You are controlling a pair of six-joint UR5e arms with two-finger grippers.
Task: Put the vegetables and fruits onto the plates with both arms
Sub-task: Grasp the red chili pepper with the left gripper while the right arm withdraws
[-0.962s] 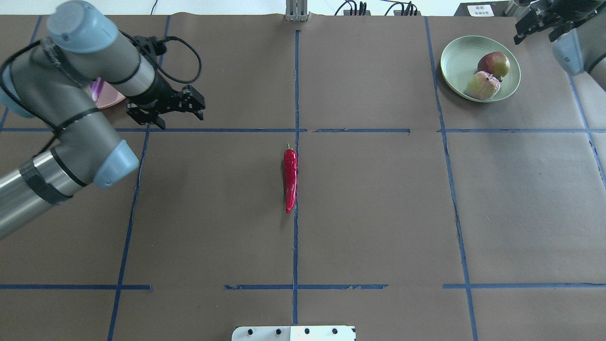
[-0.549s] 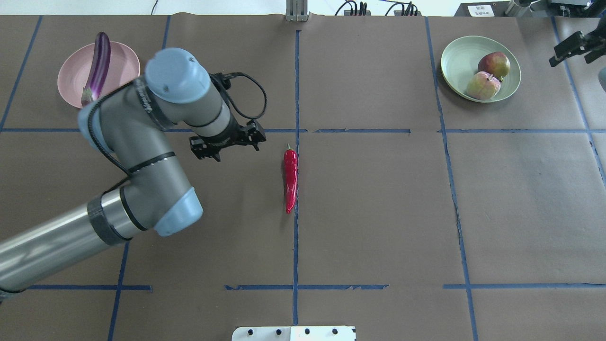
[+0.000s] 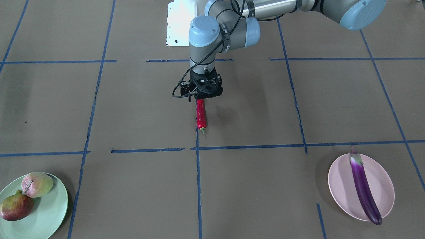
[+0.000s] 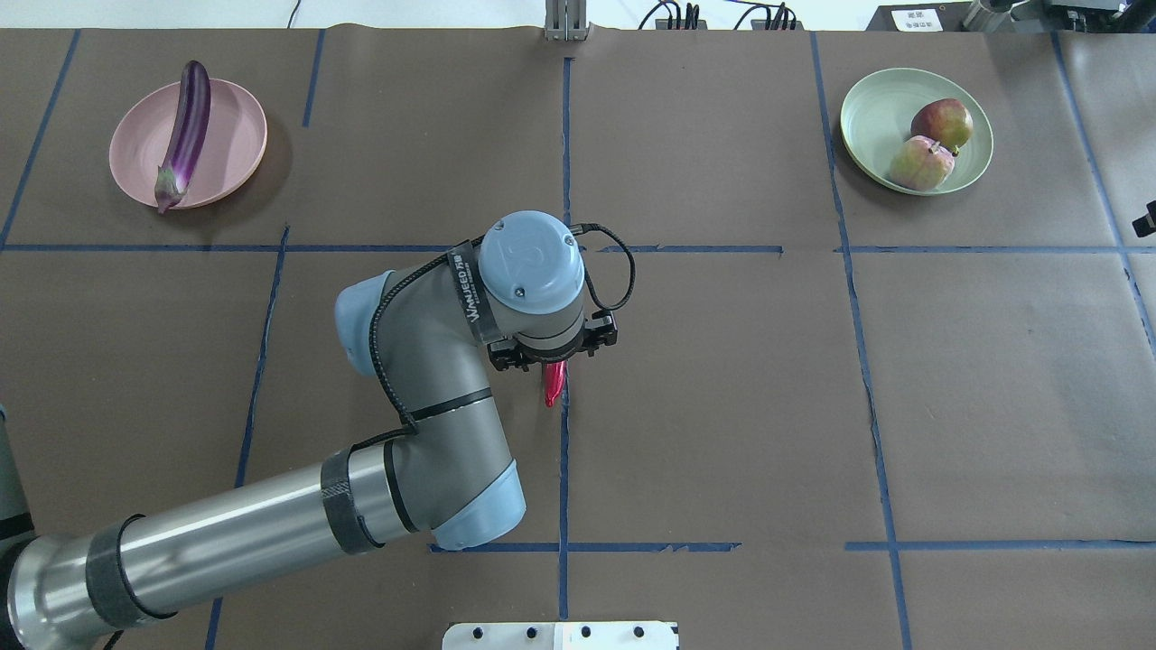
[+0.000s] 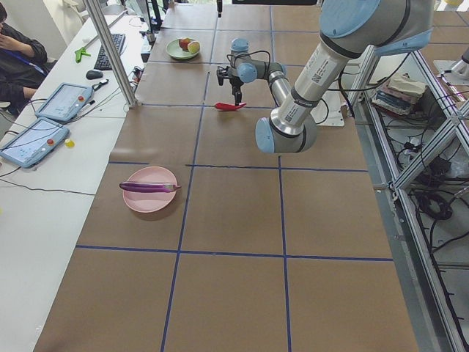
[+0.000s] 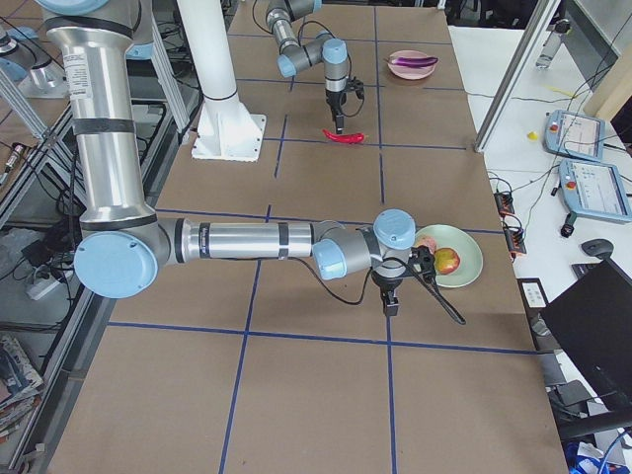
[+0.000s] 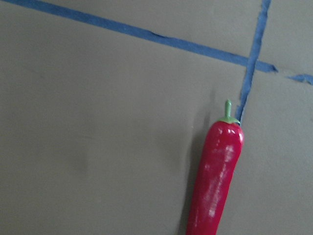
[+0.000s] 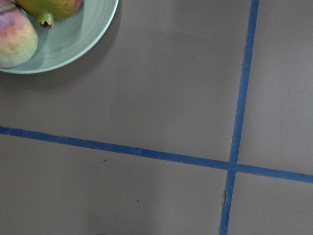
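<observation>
Item: chili pepper [image 3: 200,116], lying central on worktop [image 3: 298,199], ungrasped. Left gripper [image 3: 200,97] is positioned just above it; its fingers are spread wide. Step judged: pickup. Called for next: descent, closure, transfer to pink plate [image 3: 382,186].

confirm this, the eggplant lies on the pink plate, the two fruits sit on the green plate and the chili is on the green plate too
Not the chili: it lies on the table near the middle, below the left hand, as the exterior front-facing view shows. The eggplant does lie on the pink plate, and the pomegranate and peach sit on the green plate.
</observation>
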